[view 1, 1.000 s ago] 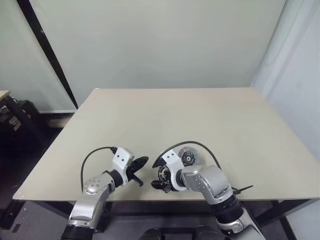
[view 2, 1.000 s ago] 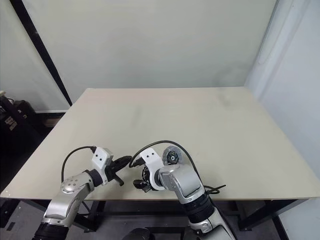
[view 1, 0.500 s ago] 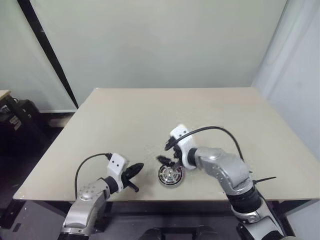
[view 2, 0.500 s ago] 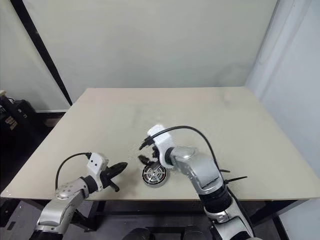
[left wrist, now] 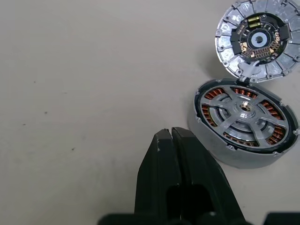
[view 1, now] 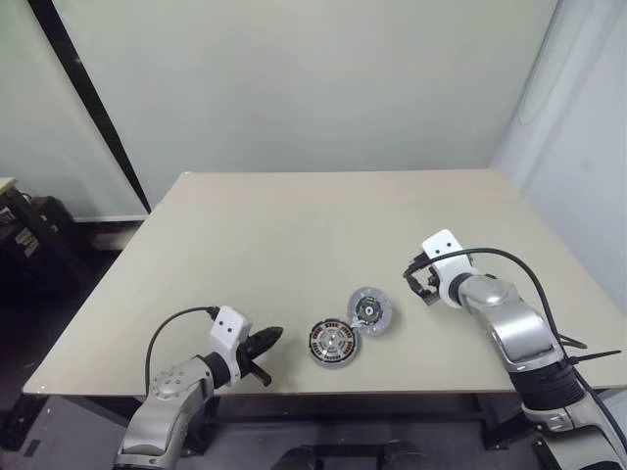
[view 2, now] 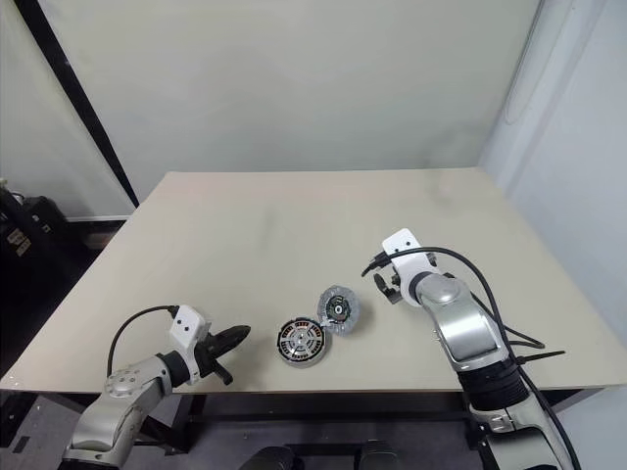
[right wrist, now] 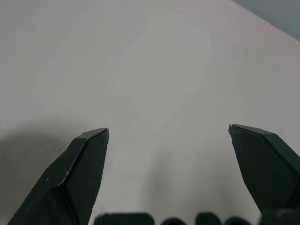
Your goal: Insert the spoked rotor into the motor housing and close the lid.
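The desk [view 1: 294, 235] is lying mostly bare: a wide open stretch is running from the middle of the frame up to its far edge, and only the strip along the near edge at the bottom is carrying anything. The motor housing [view 1: 334, 343] is sitting flat in the lower centre of the head views, close to the near edge, its open face turned upward. The spoked rotor [left wrist: 243, 107] is lying inside it, hub up, with the copper coils showing between its spokes. The lid [view 1: 370, 309] is resting just up and to the right of the housing, touching its rim and leaning against it at a slight tilt, its inner face with the dark centre facing up; the housing is not yet closed.

The left gripper [view 1: 270, 337] is hovering low at the lower left of the frame, pointing right toward the housing with bare desk between them; its fingers [left wrist: 164, 154] are pressed together and holding nothing. The right gripper [view 1: 419, 284] is hanging over clear desk at the right of the frame, well apart from the parts, its fingers [right wrist: 86, 159] spread wide and empty.
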Action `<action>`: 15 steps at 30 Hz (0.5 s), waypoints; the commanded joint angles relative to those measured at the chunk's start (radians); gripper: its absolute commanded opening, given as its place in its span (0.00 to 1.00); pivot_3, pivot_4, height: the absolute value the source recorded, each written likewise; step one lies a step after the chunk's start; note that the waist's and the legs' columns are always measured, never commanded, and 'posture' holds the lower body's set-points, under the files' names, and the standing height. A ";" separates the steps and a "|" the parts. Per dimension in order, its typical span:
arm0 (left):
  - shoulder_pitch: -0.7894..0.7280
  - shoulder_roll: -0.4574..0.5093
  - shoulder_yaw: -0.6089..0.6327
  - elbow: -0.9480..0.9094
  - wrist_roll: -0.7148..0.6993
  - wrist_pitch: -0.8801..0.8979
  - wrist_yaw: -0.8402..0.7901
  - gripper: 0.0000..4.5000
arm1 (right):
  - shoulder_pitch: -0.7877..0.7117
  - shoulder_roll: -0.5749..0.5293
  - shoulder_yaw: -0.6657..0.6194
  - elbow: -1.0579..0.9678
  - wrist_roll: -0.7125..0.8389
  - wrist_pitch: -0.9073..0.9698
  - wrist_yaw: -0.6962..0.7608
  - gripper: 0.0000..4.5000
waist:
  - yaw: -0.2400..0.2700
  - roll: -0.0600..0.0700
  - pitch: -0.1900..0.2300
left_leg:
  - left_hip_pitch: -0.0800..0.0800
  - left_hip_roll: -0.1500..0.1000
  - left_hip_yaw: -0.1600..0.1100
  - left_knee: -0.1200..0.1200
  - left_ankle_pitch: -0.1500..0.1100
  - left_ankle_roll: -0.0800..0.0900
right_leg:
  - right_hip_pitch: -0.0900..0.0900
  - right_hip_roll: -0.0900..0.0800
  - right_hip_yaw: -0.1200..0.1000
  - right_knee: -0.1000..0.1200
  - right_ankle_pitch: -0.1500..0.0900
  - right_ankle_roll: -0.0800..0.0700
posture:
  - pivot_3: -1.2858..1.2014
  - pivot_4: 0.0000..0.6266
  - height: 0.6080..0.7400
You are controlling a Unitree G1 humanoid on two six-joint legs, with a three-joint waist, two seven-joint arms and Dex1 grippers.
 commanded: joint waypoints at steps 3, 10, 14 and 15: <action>-0.009 0.013 0.026 -0.029 -0.024 -0.007 -0.012 0.00 | 0.016 0.015 0.029 0.017 0.010 -0.048 0.066 0.99 | 0.000 0.000 0.000 | 0.000 0.000 0.000 0.000 0.000 0.000 | 0.000 0.000 0.000 0.000 0.000 0.000 | 0.52 0.00 1.00; -0.006 0.019 0.024 -0.029 -0.030 -0.007 -0.017 0.00 | 0.059 0.144 0.054 -0.092 0.117 0.049 0.136 0.99 | 0.000 0.000 0.000 | 0.000 0.002 -0.001 0.000 0.000 0.000 | 0.000 0.000 0.001 0.000 0.000 0.000 | 0.52 0.00 1.00; -0.006 0.023 0.023 -0.028 -0.030 -0.006 -0.020 0.00 | 0.069 0.197 0.105 -0.127 0.132 0.089 0.135 0.99 | 0.000 0.000 0.000 | 0.000 0.002 -0.004 0.000 0.000 -0.001 | 0.000 0.000 0.001 0.000 0.000 0.000 | 0.52 0.00 1.00; -0.007 0.024 0.022 -0.028 -0.030 -0.006 -0.020 0.00 | 0.073 0.206 0.122 -0.128 0.132 0.093 0.133 0.99 | 0.000 0.000 0.000 | 0.000 0.002 -0.004 0.000 -0.001 -0.002 | 0.000 0.000 0.001 0.000 0.000 0.000 | 0.52 0.00 1.00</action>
